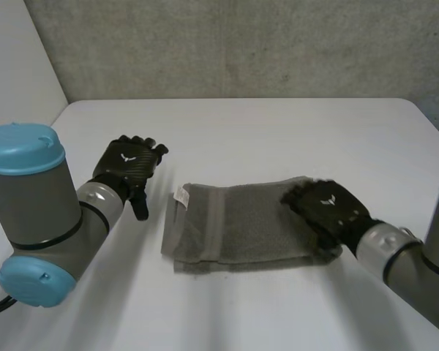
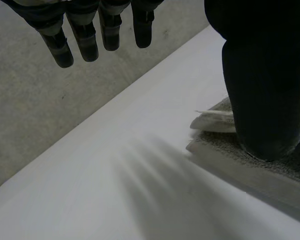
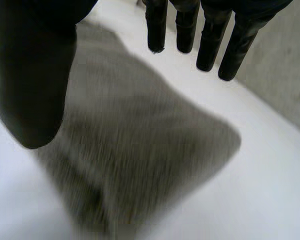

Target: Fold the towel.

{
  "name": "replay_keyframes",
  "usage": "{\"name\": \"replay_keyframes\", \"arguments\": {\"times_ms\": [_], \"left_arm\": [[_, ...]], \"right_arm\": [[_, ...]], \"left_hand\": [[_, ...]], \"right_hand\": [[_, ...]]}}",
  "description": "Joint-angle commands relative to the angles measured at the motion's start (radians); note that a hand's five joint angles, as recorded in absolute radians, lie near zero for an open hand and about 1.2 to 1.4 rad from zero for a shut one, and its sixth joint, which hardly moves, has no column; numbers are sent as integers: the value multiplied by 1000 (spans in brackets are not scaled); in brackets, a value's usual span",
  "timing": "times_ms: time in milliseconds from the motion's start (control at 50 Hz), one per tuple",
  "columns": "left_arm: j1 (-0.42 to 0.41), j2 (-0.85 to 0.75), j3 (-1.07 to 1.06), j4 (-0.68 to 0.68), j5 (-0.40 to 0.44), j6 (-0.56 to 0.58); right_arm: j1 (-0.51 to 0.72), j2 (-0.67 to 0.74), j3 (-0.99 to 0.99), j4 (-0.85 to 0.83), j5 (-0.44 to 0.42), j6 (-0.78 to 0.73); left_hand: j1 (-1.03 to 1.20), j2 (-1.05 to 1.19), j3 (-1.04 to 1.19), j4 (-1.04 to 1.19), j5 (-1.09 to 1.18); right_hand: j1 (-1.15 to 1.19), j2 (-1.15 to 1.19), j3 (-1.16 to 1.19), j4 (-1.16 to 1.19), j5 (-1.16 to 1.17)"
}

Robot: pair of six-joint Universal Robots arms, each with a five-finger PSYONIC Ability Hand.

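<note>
Over the right-hand end of the towel (image 1: 241, 223), towards the right edge of the surface (image 1: 278, 124), the right robot hand (image 1: 325, 207) is held palm down with its fingers (image 3: 210, 40) straight and the thumb spread apart. Nothing is gripped, and it cannot be told whether the cloth is touched. The left robot hand (image 1: 130, 164) is held clear of the towel, towards the left edge of the surface, likewise with its fingers extended and nothing held. Between the two, the towel is laid flat about the middle of the surface, somewhat nearer the front edge. The folding is judged to be well advanced: a compact oblong has been formed, and stacked layers can be made out at its left end, where a small white label (image 1: 181, 195) is turned up. What may be left is a further fold or a squaring-up, since the layers along the front and left edges are not quite aligned. The cloth is seen to be grey and nubbly, with a smoother band (image 1: 214, 219) running across it near the left end.
</note>
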Motion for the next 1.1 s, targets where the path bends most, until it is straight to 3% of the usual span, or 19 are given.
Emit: {"name": "replay_keyframes", "arguments": {"times_ms": [20, 40, 80, 160, 320, 420, 460, 480, 520, 620, 740, 760, 780, 800, 820, 840, 900, 1000, 1100], "left_arm": [[-8, -4, -4, 0, -1, -2], [-8, -4, -4, 0, -1, -2], [-8, -3, -5, 0, -1, 0], [-7, -1, -7, 0, -1, -2], [-7, 0, -5, 0, -1, -2], [-5, 2, 1, 0, -4, -3], [-7, 3, 1, -2, -6, -5], [-7, 4, 1, -2, -6, -5], [-7, 20, -1, -2, -8, -5], [1, 51, 2, -2, -11, -20], [8, 74, 7, -2, -12, -81], [13, 77, 8, -2, -11, -98], [15, 77, 11, -3, -11, -109], [15, 77, 12, -3, -11, -109], [15, 77, 15, -3, -11, -114], [13, 77, 19, -3, -11, -114], [8, 77, 27, -3, -11, -114], [-24, 63, 82, -5, -14, -118], [-97, 21, 152, -8, -15, -172]], "right_arm": [[-117, 29, 92, -107, -8, -151], [-117, 29, 92, -107, -8, -151], [-140, 29, 85, -116, 15, -191], [-143, 34, 74, -115, 38, -200], [-111, 26, 3, -120, 66, -202], [92, 19, -115, -121, 95, -210], [255, 48, -191, -123, 92, -231], [256, 48, -191, -123, 92, -231], [387, 133, -262, -106, 73, -286], [536, 250, -299, -84, 52, -458], [573, 307, -294, -90, 58, -582], [573, 303, -287, -98, 58, -581], [570, 292, -279, -109, 64, -561], [570, 292, -279, -109, 64, -561], [567, 272, -261, -124, 67, -520], [557, 244, -233, -144, 67, -460], [524, 207, -207, -173, 66, -385], [310, -13, -100, -258, 73, 30], [144, -98, -66, -244, 75, 302]], "left_hand": [[6, 13, 13, 12, -29], [6, 13, 13, 12, -29], [6, 13, 13, 12, -29], [6, 13, 13, 12, -29], [3, 10, 10, 9, -31], [3, 10, 10, 9, -31], [3, 9, 9, 8, -32], [3, 9, 9, 8, -32], [3, 9, 9, 8, -32], [3, 9, 9, 8, -32], [3, 9, 9, 8, -32], [3, 9, 9, 8, -32], [3, 10, 10, 9, -31], [3, 10, 10, 9, -31], [3, 9, 9, 8, -32], [3, 9, 9, 8, -32], [3, 9, 9, 8, -32], [6, 13, 13, 12, -29], [15, 22, 22, 21, -20]], "right_hand": [[551, 550, 550, 546, 546], [553, 552, 552, 548, 547], [922, 921, 920, 916, 916], [1106, 1105, 1105, 1100, 1100], [1107, 1106, 1106, 1102, 1101], [1107, 1106, 1106, 1102, 1101], [1107, 1106, 1106, 1102, 1101], [1107, 1106, 1106, 1102, 1101], [1107, 1106, 1106, 1102, 1101], [1107, 1106, 1106, 1102, 1101], [1107, 1106, 1106, 1102, 1101], [969, 968, 967, 963, 963], [517, 516, 516, 511, 511], [512, 511, 511, 507, 506], [6, 5, 5, 1, 1], [-115, -116, -116, -120, -120], [-115, -116, -116, -120, -120], [-115, -116, -116, -120, -120], [-115, -116, -116, -120, -120]]}}
